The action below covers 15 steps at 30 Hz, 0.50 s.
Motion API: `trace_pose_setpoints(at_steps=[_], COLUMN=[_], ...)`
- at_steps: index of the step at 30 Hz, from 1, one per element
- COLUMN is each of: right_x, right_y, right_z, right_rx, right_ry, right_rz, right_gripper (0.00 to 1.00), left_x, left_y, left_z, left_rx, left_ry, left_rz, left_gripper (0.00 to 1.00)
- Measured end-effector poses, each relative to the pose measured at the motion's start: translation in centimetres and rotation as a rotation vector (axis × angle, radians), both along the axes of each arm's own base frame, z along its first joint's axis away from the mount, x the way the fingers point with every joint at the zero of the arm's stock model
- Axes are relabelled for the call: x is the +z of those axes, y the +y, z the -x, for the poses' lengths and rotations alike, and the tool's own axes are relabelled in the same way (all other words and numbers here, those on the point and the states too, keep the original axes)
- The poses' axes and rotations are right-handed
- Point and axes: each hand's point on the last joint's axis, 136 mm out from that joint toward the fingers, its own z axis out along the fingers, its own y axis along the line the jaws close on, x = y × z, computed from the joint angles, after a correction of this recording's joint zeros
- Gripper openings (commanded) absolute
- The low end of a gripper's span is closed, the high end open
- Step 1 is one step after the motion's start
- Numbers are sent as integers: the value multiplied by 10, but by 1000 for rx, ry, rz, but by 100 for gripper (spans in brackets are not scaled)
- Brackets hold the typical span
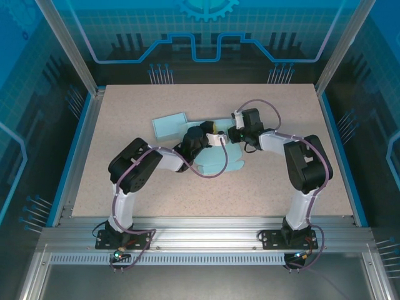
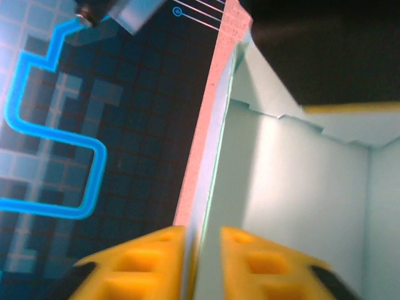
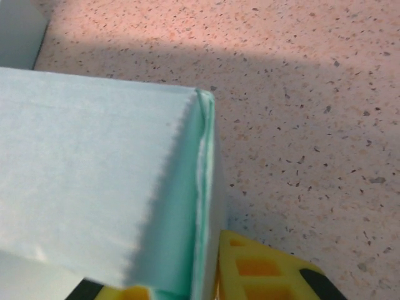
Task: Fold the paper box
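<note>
Folding stage: about midway, I judge; some walls stand, the shape is unfinished
Box [image 1: 219, 162]: middle of the desk [image 1: 281, 187], between both claws
Flap [image 1: 170, 125]: lies flat, in front of the box
Left claw [image 2: 203, 236]: fingers close either side of an upright wall; pinching or not, cannot tell
Right claw [image 3: 181, 275]: clamped on a doubled wall
Left to do: probably raising the other sides and closing the flap

- paper box [image 1: 215, 159] sits mid-table [image 1: 156, 194], a bit toward the back
- closed, folded box stands just behind-left of it
- left gripper [image 1: 209, 131] is at the box's rear wall, right gripper at its right end, each with a box wall between its fingers
</note>
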Motion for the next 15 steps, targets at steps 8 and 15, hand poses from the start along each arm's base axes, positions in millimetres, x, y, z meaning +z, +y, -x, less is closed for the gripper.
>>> trace_pose_setpoints(at_steps=[8, 15], right_x=[1, 3], right_y=[1, -11], right_z=[10, 26], right_rx=[-22, -52], right_ry=[-32, -36], right_rz=[95, 143], right_gripper=[12, 10], left_x=[58, 149], left_y=[0, 43], left_z=[16, 38], left_rx=[44, 224], left_ry=[74, 172], left_rz=[259, 678], left_gripper=[99, 99])
